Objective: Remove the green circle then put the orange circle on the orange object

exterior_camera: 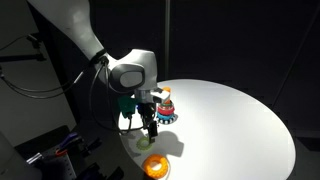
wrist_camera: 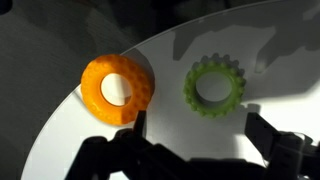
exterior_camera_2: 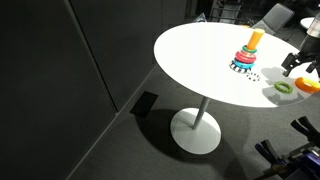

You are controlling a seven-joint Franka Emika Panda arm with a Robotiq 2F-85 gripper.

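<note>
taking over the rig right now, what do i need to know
Claw: open, empty, over the two loose rings.
Green ring: off the stacking tower, flat on the white table.
Orange ring: flat on the table beside the green one, not touching it.
Done: green ring removed.
Left: grasp the orange ring and set it on the tower's orange piece.
</note>
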